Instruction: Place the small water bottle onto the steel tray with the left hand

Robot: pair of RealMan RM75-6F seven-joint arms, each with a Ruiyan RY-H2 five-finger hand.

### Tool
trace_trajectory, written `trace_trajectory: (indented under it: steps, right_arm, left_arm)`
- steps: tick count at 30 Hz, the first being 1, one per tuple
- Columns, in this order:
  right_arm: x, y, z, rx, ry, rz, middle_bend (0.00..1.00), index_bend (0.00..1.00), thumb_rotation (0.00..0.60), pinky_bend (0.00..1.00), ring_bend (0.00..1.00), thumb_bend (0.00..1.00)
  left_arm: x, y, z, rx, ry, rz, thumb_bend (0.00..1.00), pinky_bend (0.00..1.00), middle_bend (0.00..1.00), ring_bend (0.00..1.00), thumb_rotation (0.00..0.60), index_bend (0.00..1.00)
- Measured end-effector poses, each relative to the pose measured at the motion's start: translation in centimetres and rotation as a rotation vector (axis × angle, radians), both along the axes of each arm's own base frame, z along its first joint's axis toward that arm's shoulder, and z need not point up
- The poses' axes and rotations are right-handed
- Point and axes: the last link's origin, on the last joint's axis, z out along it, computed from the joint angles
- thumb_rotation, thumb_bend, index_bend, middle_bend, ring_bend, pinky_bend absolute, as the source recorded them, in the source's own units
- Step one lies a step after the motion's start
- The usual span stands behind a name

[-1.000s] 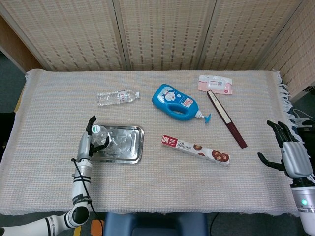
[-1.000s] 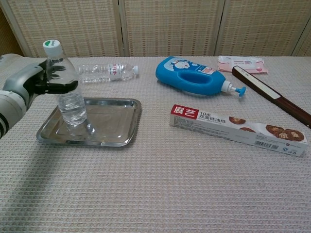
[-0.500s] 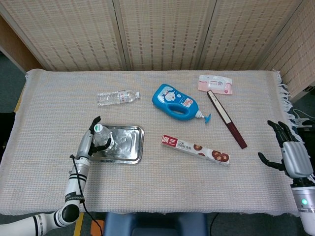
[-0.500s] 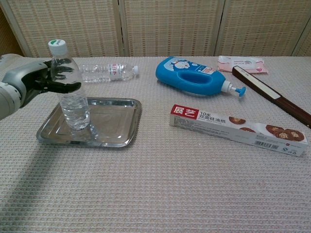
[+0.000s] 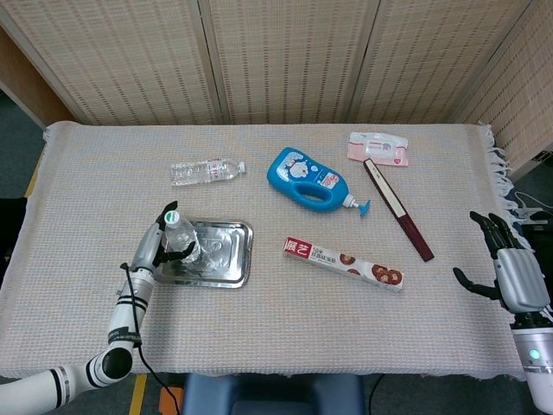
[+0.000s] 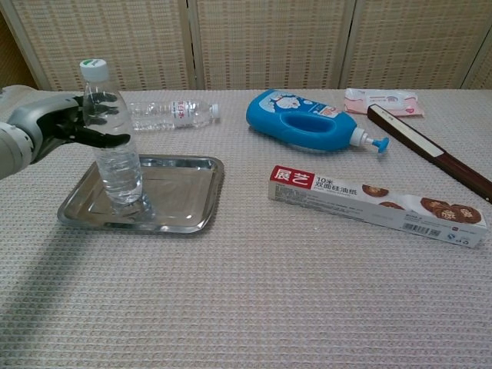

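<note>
Chest view: nearest the front edge of the cloth-covered tabletop (image 6: pixel 254 307), toward the left, lies the shallow rectangular steel tray (image 6: pixel 181 204), and the small clear plastic water bottle with a white-and-green cap (image 6: pixel 114 146) stands upright in its left half. The left hand (image 6: pixel 58 127) is at the bottle's upper part, dark fingers curved round it; whether they grip or only touch it I cannot tell. The head view shows the same hand (image 5: pixel 154 251) at the tray's left rim (image 5: pixel 238 259), fingers about the bottle (image 5: pixel 180 240).

To the right of the tray, near the middle of the tabletop, a long white-and-red carton printed with biscuits (image 6: pixel 377 204) lies flat, well apart from the tray. At the right edge in the head view, the right hand (image 5: pixel 510 272) hangs off the tabletop with its fingers spread and nothing in them.

Farther back, a second clear water bottle (image 6: pixel 171 114) lies on its side behind the tray. A blue handled detergent bottle with a pump nozzle (image 6: pixel 304 121) lies toward the far middle. A long dark red bar with a pale stripe (image 6: pixel 430 150) runs toward the far right corner, with a pink-and-white packet (image 6: pixel 383 100) just behind its far end.
</note>
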Motion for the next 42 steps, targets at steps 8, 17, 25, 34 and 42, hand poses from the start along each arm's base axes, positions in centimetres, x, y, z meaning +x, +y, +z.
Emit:
trace_trajectory:
  steps: [8, 17, 25, 34, 42]
  right_arm:
    - [0.0, -0.1, 0.0, 0.0, 0.001, -0.002, 0.11, 0.08, 0.6, 0.21, 0.0, 0.19]
    - [0.0, 0.0, -0.1, 0.003, 0.002, -0.004, 0.11, 0.08, 0.6, 0.21, 0.0, 0.19]
    - [-0.1, -0.1, -0.1, 0.006, 0.003, -0.007, 0.11, 0.08, 0.6, 0.21, 0.0, 0.19]
    - [-0.1, -0.1, -0.3, 0.012, 0.008, -0.01, 0.11, 0.08, 0.6, 0.21, 0.0, 0.19]
    - [-0.1, -0.1, -0.3, 0.012, 0.008, -0.01, 0.11, 0.08, 0.6, 0.21, 0.0, 0.19]
  left_arm:
    - [-0.1, -0.1, 0.6, -0.007, 0.011, -0.007, 0.32, 0.17, 0.0, 0.0, 0.6, 0.0]
    - [0.3, -0.1, 2.4, 0.008, 0.036, -0.041, 0.32, 0.17, 0.0, 0.0, 0.6, 0.0]
    - [-0.2, 0.2, 3.8, 0.04, 0.103, -0.05, 0.32, 0.17, 0.0, 0.0, 0.6, 0.0]
    - [0.0, 0.2, 5.6, 0.046, 0.13, -0.063, 0.32, 0.17, 0.0, 0.0, 0.6, 0.0]
    - [-0.2, -0.5, 7.5, 0.055, 0.151, -0.057, 0.32, 0.18, 0.0, 0.0, 0.6, 0.0]
